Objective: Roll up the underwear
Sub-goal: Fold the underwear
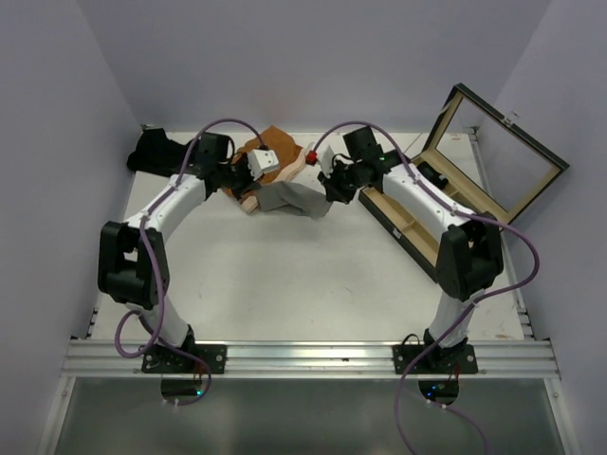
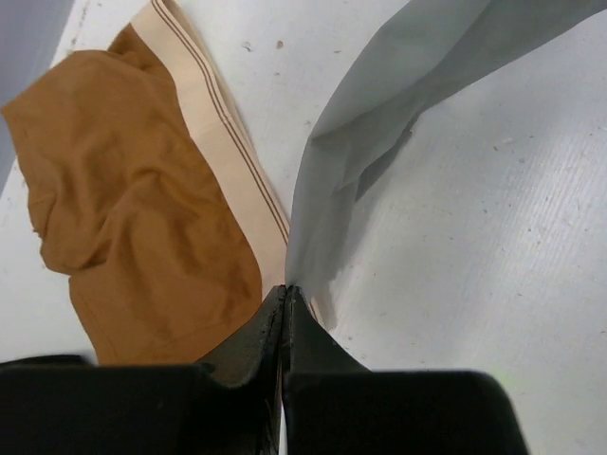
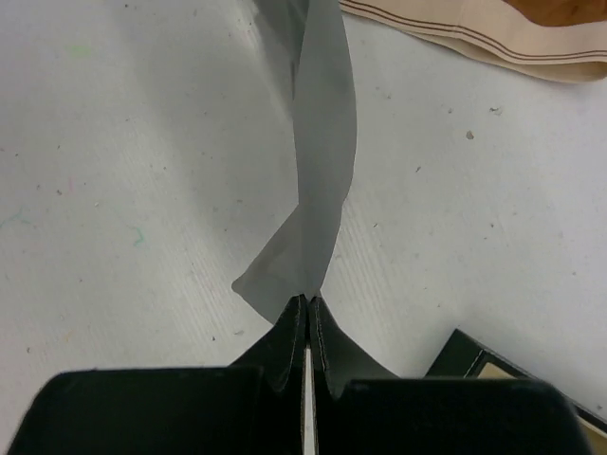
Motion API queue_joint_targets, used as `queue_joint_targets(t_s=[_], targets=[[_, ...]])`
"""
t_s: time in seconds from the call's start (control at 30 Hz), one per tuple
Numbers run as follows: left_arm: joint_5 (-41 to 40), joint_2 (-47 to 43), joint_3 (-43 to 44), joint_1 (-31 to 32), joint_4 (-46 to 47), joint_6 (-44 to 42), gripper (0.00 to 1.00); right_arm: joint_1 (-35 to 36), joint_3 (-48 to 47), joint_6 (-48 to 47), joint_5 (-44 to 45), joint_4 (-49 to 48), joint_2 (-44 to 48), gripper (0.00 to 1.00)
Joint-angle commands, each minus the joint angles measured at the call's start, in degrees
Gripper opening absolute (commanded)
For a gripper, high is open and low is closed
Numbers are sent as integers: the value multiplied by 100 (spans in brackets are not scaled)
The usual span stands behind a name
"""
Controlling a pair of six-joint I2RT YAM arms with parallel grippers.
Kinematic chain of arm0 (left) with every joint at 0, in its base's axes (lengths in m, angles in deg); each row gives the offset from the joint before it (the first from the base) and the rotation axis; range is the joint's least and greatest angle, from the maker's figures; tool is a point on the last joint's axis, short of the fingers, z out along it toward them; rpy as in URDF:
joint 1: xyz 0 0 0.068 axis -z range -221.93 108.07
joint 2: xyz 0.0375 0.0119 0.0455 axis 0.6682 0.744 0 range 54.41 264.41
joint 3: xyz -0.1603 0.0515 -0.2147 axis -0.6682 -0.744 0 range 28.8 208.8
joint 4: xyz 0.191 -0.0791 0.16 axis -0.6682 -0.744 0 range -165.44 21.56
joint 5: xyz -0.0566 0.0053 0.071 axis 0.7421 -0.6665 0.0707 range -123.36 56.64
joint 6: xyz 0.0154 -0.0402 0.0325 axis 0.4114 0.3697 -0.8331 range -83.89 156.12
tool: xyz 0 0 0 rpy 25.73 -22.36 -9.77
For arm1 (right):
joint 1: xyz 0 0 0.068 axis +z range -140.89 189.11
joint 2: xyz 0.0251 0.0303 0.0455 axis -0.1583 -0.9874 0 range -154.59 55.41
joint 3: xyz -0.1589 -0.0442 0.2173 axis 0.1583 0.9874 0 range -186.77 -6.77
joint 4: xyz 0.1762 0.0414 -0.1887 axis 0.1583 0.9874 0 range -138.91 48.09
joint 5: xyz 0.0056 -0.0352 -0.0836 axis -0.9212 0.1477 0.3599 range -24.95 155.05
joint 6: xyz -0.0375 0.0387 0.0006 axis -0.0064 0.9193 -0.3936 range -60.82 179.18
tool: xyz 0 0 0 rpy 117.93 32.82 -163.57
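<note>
Light grey underwear (image 1: pixel 289 200) hangs stretched between my two grippers above the table. My left gripper (image 2: pixel 287 287) is shut on one end of the grey cloth (image 2: pixel 379 123). At the other end my right gripper (image 3: pixel 309 298) is shut on the grey cloth (image 3: pixel 322 171). Rust-orange underwear (image 2: pixel 133 218) with a cream waistband (image 2: pixel 228 142) lies flat on the table under and left of the left gripper; its waistband (image 3: pixel 493 33) shows in the right wrist view too. A dark underwear pile (image 1: pixel 155 152) sits at the back left.
A wooden compartment box (image 1: pixel 417 213) with its glass lid (image 1: pixel 503 156) raised stands at the right; its corner (image 3: pixel 493 370) lies close to my right gripper. A small red part sits on my right gripper. The table's near rail (image 1: pixel 303 358) carries both arm bases.
</note>
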Motion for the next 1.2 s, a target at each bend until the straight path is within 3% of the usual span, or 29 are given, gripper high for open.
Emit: queue_joint_targets(t_s=[0.0, 0.2, 0.4, 0.43, 0.53, 0.63, 0.73, 0.87, 0.93, 0.97, 1.07, 1.17], targets=[[66, -248, 265, -56, 327, -98, 0, 35, -216, -198, 48, 85, 376, 0], [742, -1459, -973, -47, 117, -546, 0, 298, 1186, -891, -154, 23, 1350, 0], [1454, -1925, -2168, 84, -1570, -1801, 0, 1342, 3129, -2324, 145, 163, 2412, 3], [1481, -2040, -2344, 146, -1737, -1995, 4, 1475, 3342, -2526, 110, 199, 2633, 15], [1438, -2532, -2872, 506, -2615, -2742, 18, 1766, 4124, -2852, 83, 173, 3564, 35], [1262, -3112, -3118, 674, -2811, -3147, 29, 1793, 4495, -2897, 285, -29, 4241, 38], [1016, -3570, -3154, 674, -2882, -3464, 34, 1802, 4478, -2512, 417, -275, 4332, 36], [787, -3457, -2953, 674, -1875, -2117, 35, 1793, 3743, -1483, 383, -268, 3404, 26], [752, -2826, -2594, 674, -1521, -1517, 35, 1793, 3390, -766, 243, -83, 2866, 19], [595, -2571, -2452, 674, -1119, -783, 34, 1793, 3092, -596, 146, -13, 2420, 17], [305, -1639, -1969, 665, -607, 231, 31, 1793, 2922, -313, -301, 155, 1995, 15], [93, -1093, -1775, 656, -193, 830, 31, 1811, 2887, -269, -522, 322, 1669, 14]])
